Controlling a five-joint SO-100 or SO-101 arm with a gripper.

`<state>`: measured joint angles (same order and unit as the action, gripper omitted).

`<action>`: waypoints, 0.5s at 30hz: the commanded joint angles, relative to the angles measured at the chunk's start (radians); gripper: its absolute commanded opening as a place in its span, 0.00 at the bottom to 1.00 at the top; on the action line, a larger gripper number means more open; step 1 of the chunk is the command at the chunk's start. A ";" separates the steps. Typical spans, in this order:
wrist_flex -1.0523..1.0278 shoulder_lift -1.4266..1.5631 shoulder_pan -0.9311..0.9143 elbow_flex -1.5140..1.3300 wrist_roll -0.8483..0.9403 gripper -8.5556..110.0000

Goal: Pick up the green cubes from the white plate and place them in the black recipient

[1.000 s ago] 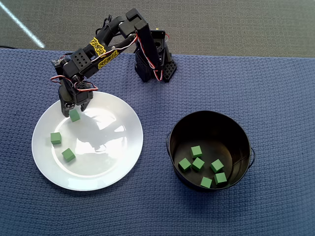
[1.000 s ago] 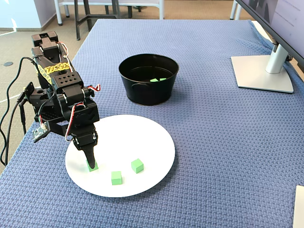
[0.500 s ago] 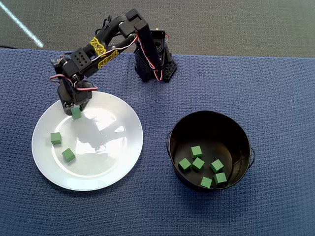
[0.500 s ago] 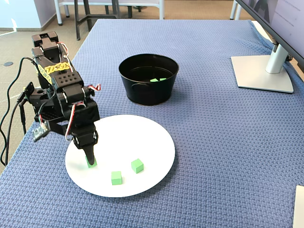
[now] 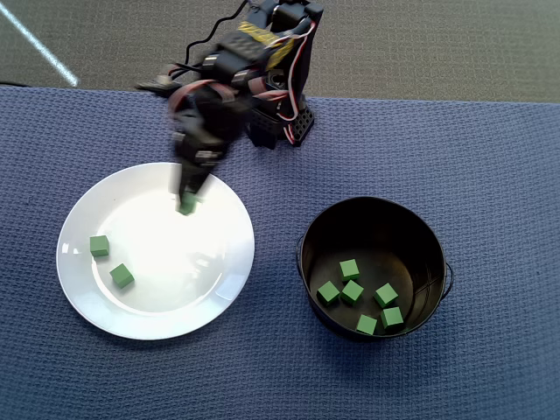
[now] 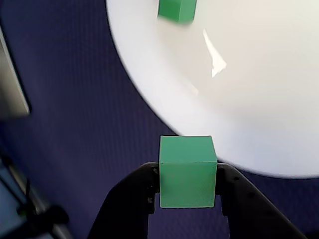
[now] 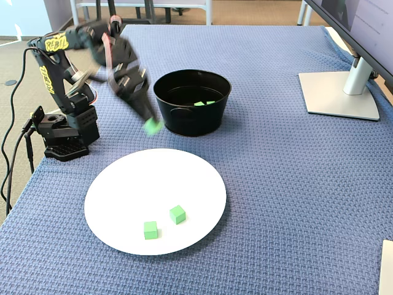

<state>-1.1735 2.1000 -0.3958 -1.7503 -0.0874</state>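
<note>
- Between the jaws (image 6: 188, 199) of the arm sits one green cube (image 6: 187, 171), pinched on two opposite flat faces; the jaws are closed just to the cube's width and nothing else is in them.
- In the fixed view that held cube (image 7: 152, 126) hangs in the air, clear of the plate (image 7: 123, 184) and just beside the pot's (image 7: 191, 117) outer wall, not yet over the opening. The arm is blurred there.
- Handling guess: the cubes look small, solid and matte, so probably light and stiff, with little risk of crushing. Flat parallel sides are the obvious place to grab, square on, like the current hold. A corner-to-corner pinch would likely twist out.
- The plate looks glossy, so a nudged cube could probably skate across it instead of staying put.
- Count on the plate in the overhead view: two cubes, one (image 5: 99, 246) nearer the left rim, another (image 5: 122, 276) just below it.
- Count in the pot (image 5: 308, 262): six cubes (image 5: 353, 291), bunched on the floor toward the lower part of the view.
- Plus the one being carried, so nine in total.
- One plate, one pot, both on the blue tabletop (image 5: 490, 175), well apart.
</note>
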 commanded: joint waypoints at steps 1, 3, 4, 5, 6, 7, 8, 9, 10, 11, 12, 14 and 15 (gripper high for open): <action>0.014 0.120 0.249 0.002 -0.031 0.07; 0.029 0.103 0.382 0.017 -0.049 0.07; 0.040 0.081 0.439 0.028 -0.055 0.07; 0.052 0.054 0.494 0.040 -0.058 0.07; 0.069 0.020 0.541 0.052 -0.061 0.07; 0.087 -0.018 0.581 0.066 -0.063 0.07; 0.107 -0.060 0.618 0.078 -0.057 0.07; 0.130 -0.100 0.649 0.086 -0.051 0.07; 0.156 -0.137 0.676 0.091 -0.043 0.07; 0.176 -0.173 0.696 0.097 -0.037 0.07; 0.193 -0.212 0.715 0.107 -0.035 0.07; 0.224 -0.281 0.749 0.130 -0.026 0.07; 0.232 -0.307 0.765 0.146 -0.021 0.07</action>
<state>-0.9971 1.8530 0.3129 -1.6981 -0.1304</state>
